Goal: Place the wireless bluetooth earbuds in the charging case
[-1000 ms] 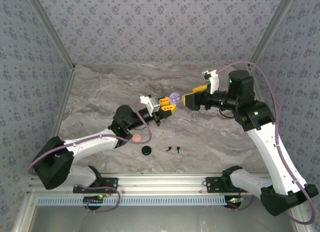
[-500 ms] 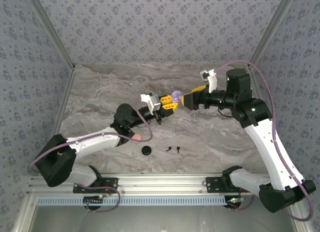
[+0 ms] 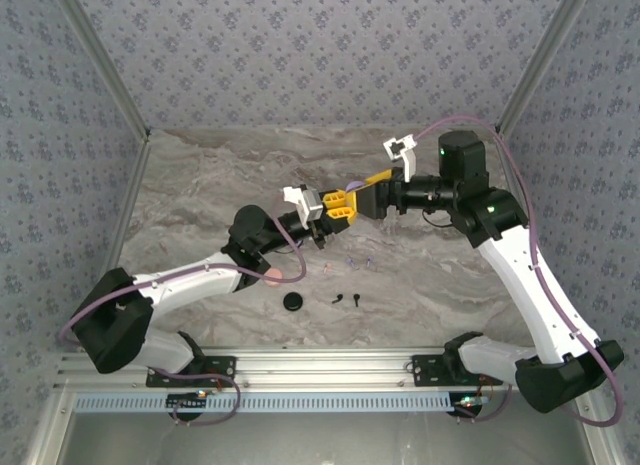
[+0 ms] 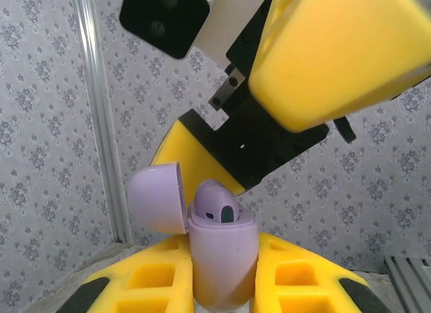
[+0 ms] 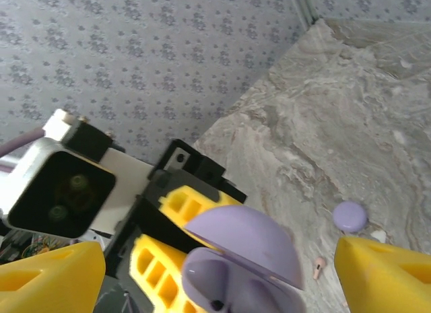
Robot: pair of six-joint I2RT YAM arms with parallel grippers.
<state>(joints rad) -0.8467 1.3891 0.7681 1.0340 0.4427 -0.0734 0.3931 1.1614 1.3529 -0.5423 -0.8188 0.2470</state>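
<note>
Aloft over the bench (image 3: 190, 195), the two arms meet nose to nose. The left gripper (image 3: 338, 207) is clamped on the lower half of the lilac case (image 4: 222, 259), holding it upright with the lid (image 4: 155, 195) swung back to one side. The right gripper (image 3: 368, 195) faces it head-on with its fingers spread wide, one on each side of the case. As far as can be seen they touch neither case nor earbud, and they hold nothing. One lilac earbud (image 4: 217, 206) sits in the mouth of the case. Its rounded head, marked with a dark oval patch, stands proud of the rim and its stem is hidden below, so its long axis runs down into the well. The next move likely turns on that line: any push to seat the earbud would have to follow that axis, and the right arm, straddling the case, is the nearer one to do it. Whether the earbud is fully home cannot be told. Tiny lilac earbuds (image 3: 350, 260) and black earbuds (image 3: 338, 301) lie on the bench below, well apart from both grippers.
</note>
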